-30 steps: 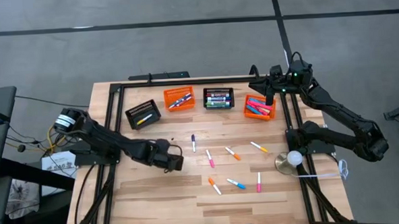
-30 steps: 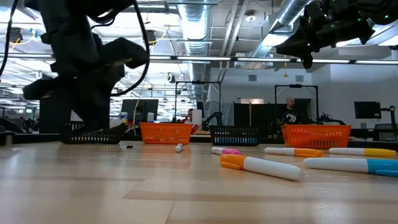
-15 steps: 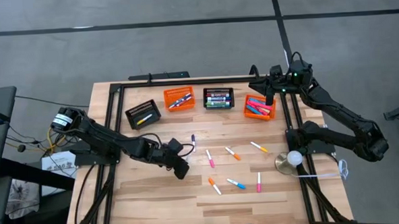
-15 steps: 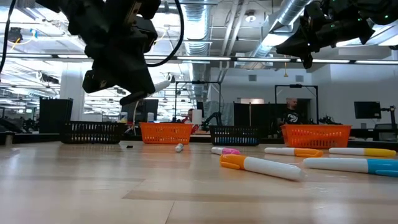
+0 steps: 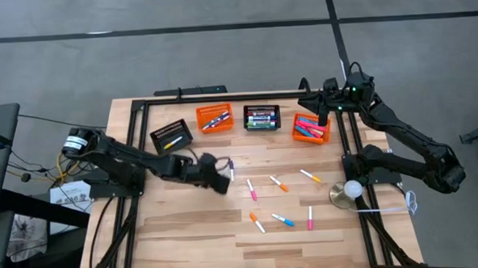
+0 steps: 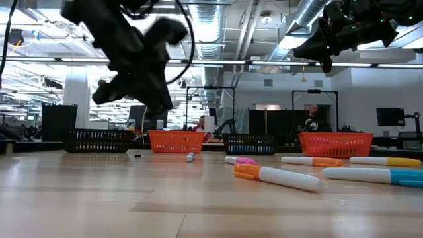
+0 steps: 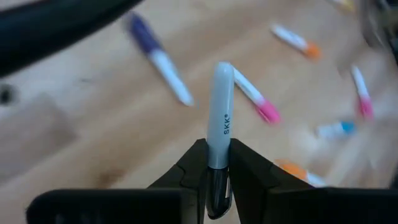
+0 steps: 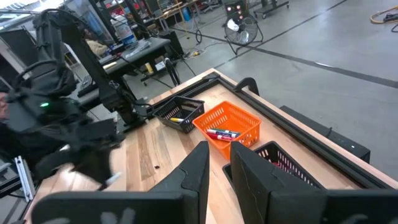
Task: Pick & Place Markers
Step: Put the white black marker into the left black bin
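My left gripper [image 5: 222, 183] hangs over the table's middle left, shut on a white marker with a dark end [image 7: 221, 106]. Several more markers lie flat on the wood: a purple one [image 5: 232, 168] just beyond the gripper, pink [image 5: 251, 190], orange [image 5: 278, 183] and blue [image 5: 283, 221]. Along the far edge stand a black basket [image 5: 171, 137], an orange one [image 5: 215, 117], a second black one [image 5: 262, 118] and a second orange one [image 5: 311, 128], each with markers inside. My right gripper [image 8: 219, 165] waits shut, high above the far right orange basket. My left gripper pinches the marker's dark end [image 7: 216, 186] between its two fingers [image 7: 193, 168]. The marker lies along the fingers, and its white barrel sticks out past their tips. The fingers slant down from the table's left. The marker is lifted clear of the wood.
A metal dish with a white ball [image 5: 347, 192] sits at the table's right edge. Black frame rails [image 5: 221, 97] run along the far edge and both sides. Bare wood lies at the near left. A person [image 6: 307, 119] stands in the room beyond.
My left gripper, still shut on the marker, has swung toward the table's right and then its far edge, nearing the purple marker. It has risen a little and rolled about its wrist.
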Motion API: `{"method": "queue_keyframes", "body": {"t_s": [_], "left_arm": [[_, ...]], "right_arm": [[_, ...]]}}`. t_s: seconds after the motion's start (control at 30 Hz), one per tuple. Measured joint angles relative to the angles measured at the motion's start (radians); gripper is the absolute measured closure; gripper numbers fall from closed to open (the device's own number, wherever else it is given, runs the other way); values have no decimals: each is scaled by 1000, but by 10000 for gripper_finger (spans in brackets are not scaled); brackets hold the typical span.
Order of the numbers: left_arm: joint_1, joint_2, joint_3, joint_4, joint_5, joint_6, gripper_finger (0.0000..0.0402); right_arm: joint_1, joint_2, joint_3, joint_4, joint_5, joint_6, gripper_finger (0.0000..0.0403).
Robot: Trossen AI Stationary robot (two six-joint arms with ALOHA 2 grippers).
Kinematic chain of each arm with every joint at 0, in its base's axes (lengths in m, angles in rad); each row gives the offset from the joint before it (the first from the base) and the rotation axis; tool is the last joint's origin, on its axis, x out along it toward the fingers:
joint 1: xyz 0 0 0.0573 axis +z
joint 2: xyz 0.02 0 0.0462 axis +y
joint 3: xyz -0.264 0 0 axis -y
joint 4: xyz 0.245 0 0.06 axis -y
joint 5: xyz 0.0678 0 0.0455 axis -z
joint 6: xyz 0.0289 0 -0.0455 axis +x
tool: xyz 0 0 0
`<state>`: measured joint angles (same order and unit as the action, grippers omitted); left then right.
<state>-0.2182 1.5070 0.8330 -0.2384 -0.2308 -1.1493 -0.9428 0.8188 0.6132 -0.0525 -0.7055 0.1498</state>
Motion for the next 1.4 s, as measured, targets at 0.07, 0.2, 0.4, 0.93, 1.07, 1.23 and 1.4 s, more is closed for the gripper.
{"method": "queue_keyframes", "body": {"t_s": [0.07, 0.2, 0.4, 0.93, 1.07, 1.23, 1.4], "left_arm": [[53, 0, 0, -37, -1, -60, 348], [153, 0, 0, -117, 21, -115, 348], [271, -16, 0, -180, 112, -39, 348], [567, -342, 1, -557, 17, 312, 348], [651, -342, 1, -575, 16, 466, 348], [733, -338, 1, -652, 14, 696, 348], [809, -328, 1, -696, 16, 857, 348]], "right_arm": [[0, 0, 0, 0, 0, 0, 346], [0, 0, 0, 0, 0, 0, 346], [0, 0, 0, 0, 1, 0, 346], [-2, 0, 0, 1, 33, -2, 346], [-2, 0, 0, 3, 45, -2, 346], [-2, 0, 0, 1, 53, -1, 346], [-1, 0, 0, 1, 53, -1, 346]]}}
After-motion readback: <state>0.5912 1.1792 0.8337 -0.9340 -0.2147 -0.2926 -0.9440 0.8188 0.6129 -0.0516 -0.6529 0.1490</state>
